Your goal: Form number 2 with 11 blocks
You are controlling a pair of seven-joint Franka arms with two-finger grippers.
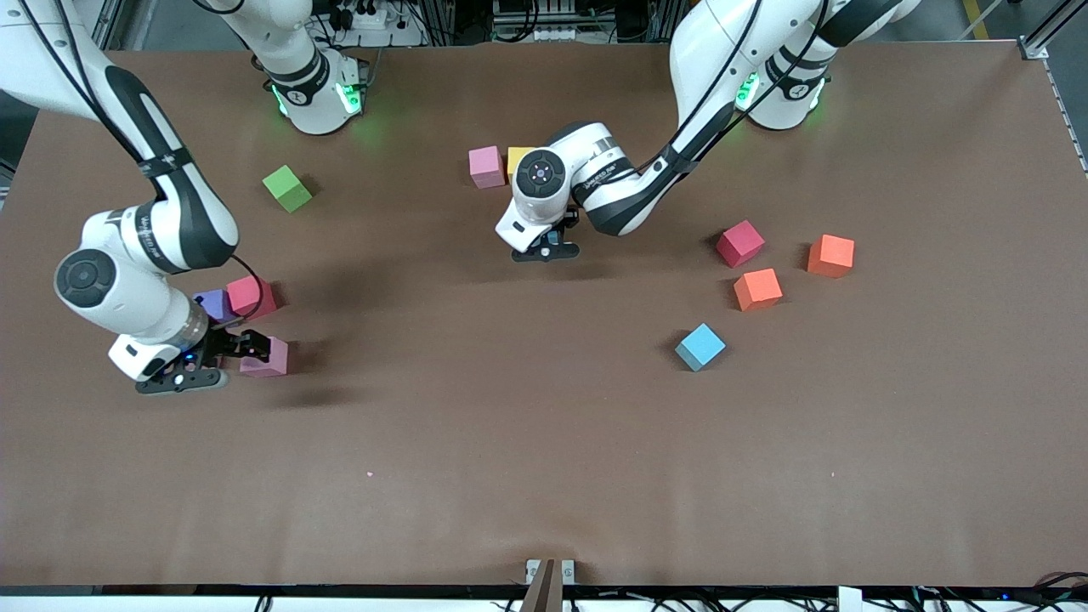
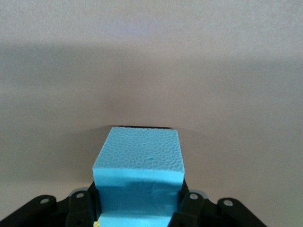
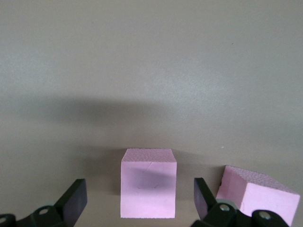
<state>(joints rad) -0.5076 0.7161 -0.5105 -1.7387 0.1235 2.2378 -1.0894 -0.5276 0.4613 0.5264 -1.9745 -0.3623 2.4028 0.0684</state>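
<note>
Between the left gripper's [image 2: 137, 208] closed fingers sits a bumpy foam light blue cube [image 2: 139, 163]; the right gripper's [image 3: 137, 203] open fingers flank a smooth pink cube [image 3: 148, 182]

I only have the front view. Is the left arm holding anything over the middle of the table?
Observer: Yes. The left wrist view shows its jaws shut on a light blue cube, which the arm hides from you.
Operator: And the right arm, is it gripping that pink cube?
Observer: No. In the right wrist view its jaws stand open on either side of the pink cube, with a gap at each face.
</note>
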